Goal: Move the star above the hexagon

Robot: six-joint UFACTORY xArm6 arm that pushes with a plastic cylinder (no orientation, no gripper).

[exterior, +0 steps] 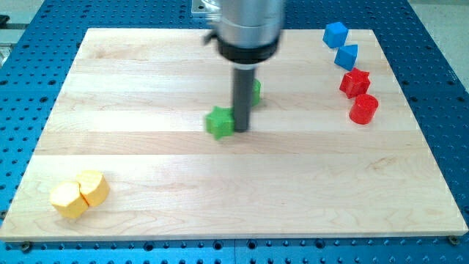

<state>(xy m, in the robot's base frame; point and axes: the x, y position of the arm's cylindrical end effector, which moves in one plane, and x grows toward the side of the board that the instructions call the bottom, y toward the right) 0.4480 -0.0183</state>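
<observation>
My tip [241,130] touching green star [219,122], view's right side; yellow hexagon [68,200] far off.

Near the view's top right: two blue blocks [335,34] [346,56], red star [355,81], red cylinder [363,109]. On a wooden board [146,73], on blue pegboard [454,88].
</observation>
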